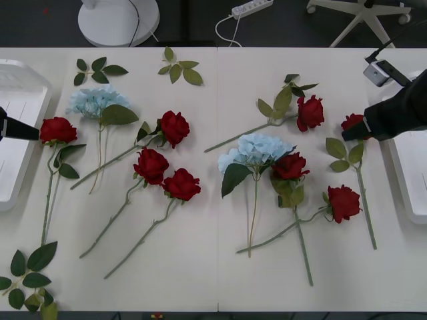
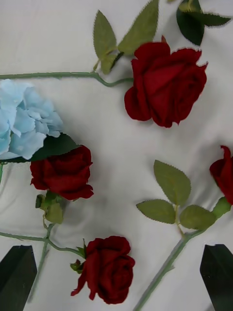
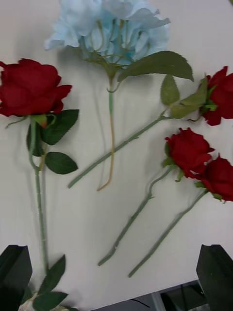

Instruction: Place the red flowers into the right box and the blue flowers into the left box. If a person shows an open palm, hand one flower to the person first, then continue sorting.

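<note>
The right gripper [image 1: 348, 133] half hides one rose [image 1: 353, 122] by the right box [image 1: 408, 173] — the left box [image 1: 20, 133] is cut off. Both the right and the left gripper [image 1: 30, 132] have their jaws wide apart, holding nothing. Roses and blue flowers [image 1: 257, 150] lie on the table [image 1: 200, 267].

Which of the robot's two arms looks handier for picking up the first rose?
Probably the right. The right gripper hovers open right beside a red rose, with the right box just next to it. The left gripper, also open, is near another rose, but far from that box.
</note>
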Motion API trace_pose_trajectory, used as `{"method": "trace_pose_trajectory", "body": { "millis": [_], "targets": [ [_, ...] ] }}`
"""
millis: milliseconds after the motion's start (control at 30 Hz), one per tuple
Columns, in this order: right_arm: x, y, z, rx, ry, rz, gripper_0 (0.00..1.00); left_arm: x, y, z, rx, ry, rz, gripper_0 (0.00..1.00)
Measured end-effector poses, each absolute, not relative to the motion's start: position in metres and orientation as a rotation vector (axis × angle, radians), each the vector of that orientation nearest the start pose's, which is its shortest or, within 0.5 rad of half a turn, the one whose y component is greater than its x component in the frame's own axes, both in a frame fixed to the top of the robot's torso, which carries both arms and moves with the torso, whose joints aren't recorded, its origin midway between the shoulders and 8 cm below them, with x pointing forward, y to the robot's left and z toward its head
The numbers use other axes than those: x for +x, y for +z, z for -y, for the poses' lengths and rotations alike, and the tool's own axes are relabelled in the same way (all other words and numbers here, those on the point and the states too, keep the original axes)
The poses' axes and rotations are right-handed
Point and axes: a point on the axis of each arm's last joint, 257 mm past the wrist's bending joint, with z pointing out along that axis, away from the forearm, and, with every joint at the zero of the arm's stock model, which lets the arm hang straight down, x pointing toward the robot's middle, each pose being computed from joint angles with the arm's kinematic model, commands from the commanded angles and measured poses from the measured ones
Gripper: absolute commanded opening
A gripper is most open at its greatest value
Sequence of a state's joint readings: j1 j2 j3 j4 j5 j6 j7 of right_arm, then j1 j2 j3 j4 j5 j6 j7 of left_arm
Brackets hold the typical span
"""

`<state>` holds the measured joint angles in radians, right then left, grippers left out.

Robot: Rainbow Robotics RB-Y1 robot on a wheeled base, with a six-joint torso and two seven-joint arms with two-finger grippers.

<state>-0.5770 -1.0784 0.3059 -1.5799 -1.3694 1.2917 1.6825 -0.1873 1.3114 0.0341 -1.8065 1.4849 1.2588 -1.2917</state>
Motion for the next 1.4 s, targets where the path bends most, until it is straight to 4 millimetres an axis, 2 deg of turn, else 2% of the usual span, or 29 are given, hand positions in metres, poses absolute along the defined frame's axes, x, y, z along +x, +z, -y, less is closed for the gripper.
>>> {"method": "trace_pose_trajectory", "body": {
  "millis": [200,433,567,733,1067,1400],
  "targets": [
    [0.501,-0.204,0.306,-0.517,0.311,-2.616,1.0,0.44,-0.148,-0.41,-0.032,-0.166,-2.598,1.0],
    [0.521,-0.229,0.315,-0.365,0.343,-2.672,1.0,0.44,-0.189,-0.421,-0.053,-0.058,-2.668,1.0],
    [0.526,-0.238,0.313,-0.348,0.336,-2.682,1.0,0.448,-0.206,-0.421,-0.043,-0.024,-2.68,1.0],
    [0.53,-0.249,0.323,-0.358,0.25,-2.69,1.0,0.458,-0.223,-0.419,-0.025,0.009,-2.695,1.0],
    [0.527,-0.284,0.332,-0.24,0.275,-2.748,1.0,0.478,-0.255,-0.412,-0.048,0.002,-2.701,1.0],
    [0.54,-0.295,0.332,-0.183,0.276,-2.71,1.0,0.486,-0.282,-0.413,-0.101,-0.017,-2.706,1.0]
  ]
}}
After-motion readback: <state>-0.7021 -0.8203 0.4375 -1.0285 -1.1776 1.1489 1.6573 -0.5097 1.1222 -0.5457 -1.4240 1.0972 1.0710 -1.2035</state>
